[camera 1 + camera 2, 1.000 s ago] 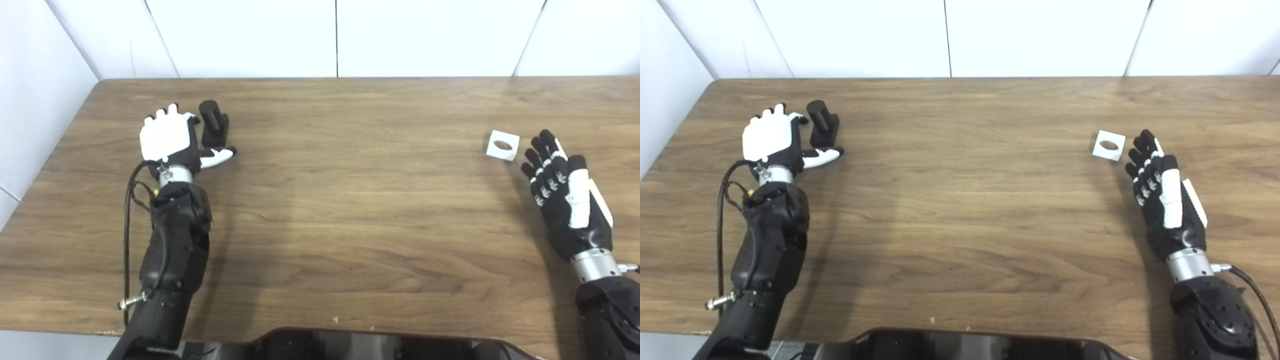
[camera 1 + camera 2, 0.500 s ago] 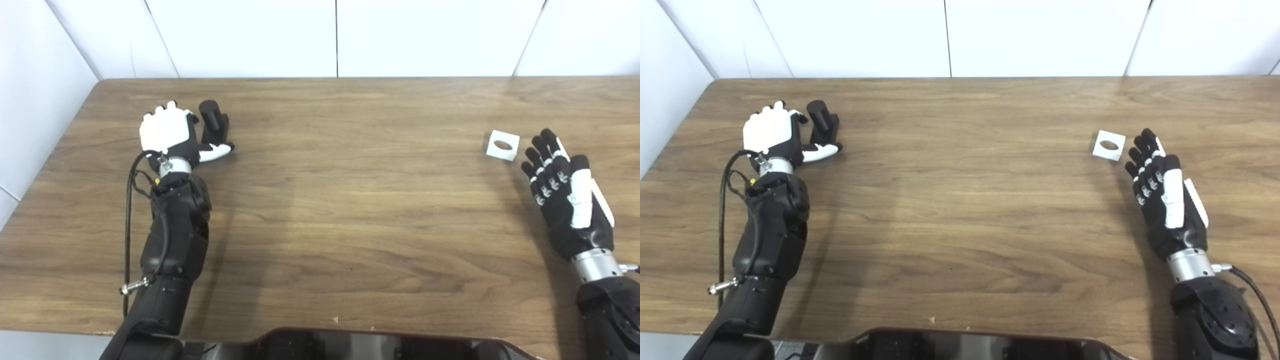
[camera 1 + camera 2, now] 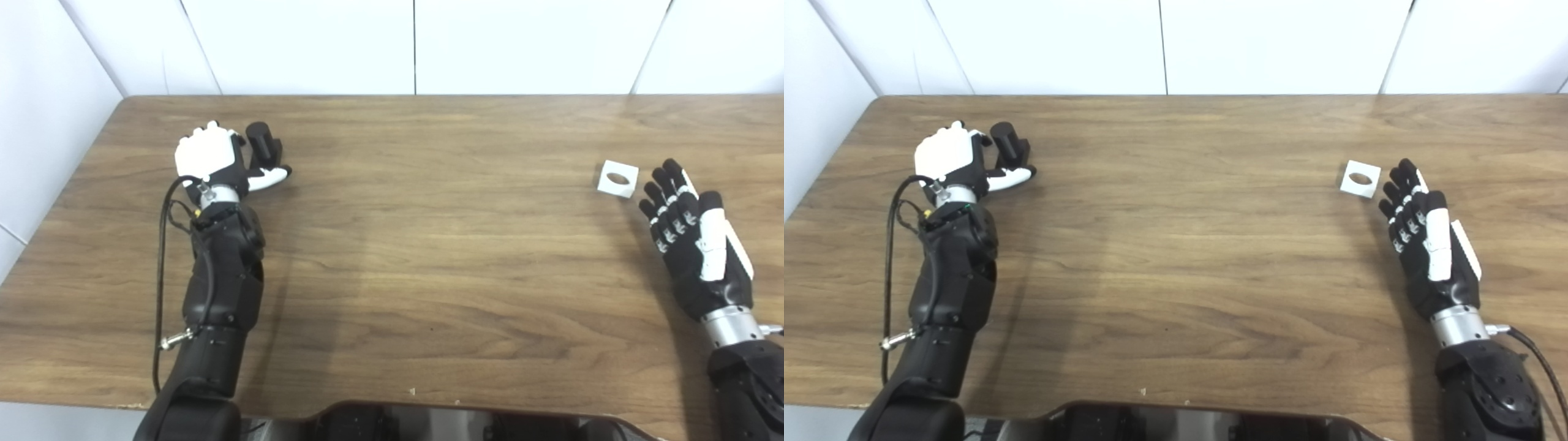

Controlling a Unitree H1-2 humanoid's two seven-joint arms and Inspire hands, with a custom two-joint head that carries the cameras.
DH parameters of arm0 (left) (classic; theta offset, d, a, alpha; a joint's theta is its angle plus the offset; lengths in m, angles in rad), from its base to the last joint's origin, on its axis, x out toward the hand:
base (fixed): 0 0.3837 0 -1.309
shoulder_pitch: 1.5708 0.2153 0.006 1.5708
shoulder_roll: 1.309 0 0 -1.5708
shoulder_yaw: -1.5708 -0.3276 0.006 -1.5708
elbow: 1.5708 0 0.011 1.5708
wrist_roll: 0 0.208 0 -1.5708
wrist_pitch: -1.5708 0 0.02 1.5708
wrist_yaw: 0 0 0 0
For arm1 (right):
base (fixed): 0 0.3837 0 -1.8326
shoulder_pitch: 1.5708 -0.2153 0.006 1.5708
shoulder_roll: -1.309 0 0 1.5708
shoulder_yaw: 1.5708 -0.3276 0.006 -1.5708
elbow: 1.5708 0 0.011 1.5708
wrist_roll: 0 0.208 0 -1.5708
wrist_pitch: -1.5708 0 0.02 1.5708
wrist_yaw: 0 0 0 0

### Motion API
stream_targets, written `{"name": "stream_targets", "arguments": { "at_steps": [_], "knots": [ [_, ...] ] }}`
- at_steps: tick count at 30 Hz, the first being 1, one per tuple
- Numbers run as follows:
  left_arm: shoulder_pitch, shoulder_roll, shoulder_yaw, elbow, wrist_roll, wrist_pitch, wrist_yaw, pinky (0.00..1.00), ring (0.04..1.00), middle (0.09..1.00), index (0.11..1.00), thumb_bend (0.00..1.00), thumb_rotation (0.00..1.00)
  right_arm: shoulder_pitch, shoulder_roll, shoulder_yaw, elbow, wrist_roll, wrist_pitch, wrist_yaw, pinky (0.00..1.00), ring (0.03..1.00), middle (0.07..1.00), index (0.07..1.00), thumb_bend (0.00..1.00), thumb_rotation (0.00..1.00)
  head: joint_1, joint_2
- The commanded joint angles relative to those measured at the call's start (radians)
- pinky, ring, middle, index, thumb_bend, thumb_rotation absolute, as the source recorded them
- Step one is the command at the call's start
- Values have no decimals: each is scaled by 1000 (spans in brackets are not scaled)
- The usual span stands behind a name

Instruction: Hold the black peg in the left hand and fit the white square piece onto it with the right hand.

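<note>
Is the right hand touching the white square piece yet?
Apart. In the right eye view, bare table wood shows between the white square piece and the fingertips of the open right hand.

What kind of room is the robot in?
Probably a robot test lab, not a home: a bare wooden table boxed in by plain white wall panels, with only a black peg and a white square piece.
</note>
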Motion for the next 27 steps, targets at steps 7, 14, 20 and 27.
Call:
{"name": "stream_targets", "arguments": {
  "at_steps": [7, 14, 20, 27],
  "knots": [
    [-82, 0, 23, 21, 45, 1, 5, 1000, 1000, 976, 763, 766, 634, 22, 4, 0, 21, -14, -28, -5, 1000, 1000, 1000, 1000, 585, 995, 3, 2],
    [-101, -7, 38, 58, 56, 2, -7, 1000, 1000, 978, 791, 766, 650, 20, 7, 3, 24, -31, -32, -8, 1000, 1000, 1000, 1000, 592, 1000, -2, 1],
    [-104, -12, 41, 72, 85, 2, -22, 1000, 1000, 979, 810, 763, 645, 26, 9, 0, 17, -36, -26, -13, 1000, 1000, 1000, 1000, 581, 1000, 1, -1],
    [-112, -9, 44, 103, 106, 2, -23, 1000, 1000, 989, 834, 761, 640, 27, 7, -4, 23, -26, -27, -9, 1000, 1000, 1000, 1000, 580, 989, 1, 0]
  ]
}}
